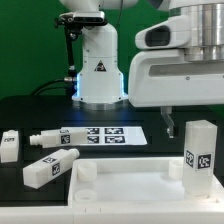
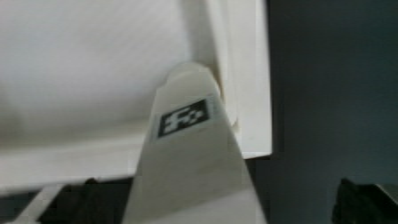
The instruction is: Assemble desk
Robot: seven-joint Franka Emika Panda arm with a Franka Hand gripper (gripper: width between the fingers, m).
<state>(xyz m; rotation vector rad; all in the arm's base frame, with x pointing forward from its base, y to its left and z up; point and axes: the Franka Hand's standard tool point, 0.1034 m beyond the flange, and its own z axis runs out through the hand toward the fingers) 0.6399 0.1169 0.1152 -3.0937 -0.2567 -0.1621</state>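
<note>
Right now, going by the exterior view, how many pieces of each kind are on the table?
Legs lying loose: 3
Leg standing upright in a corner of the top: 1
Desk top: 1
Marker board: 1
Total: 6

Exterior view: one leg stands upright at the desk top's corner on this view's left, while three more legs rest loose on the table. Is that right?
No. The exterior view shows the upright leg at the desk top's corner on that view's right, not left. The rest holds.
</note>
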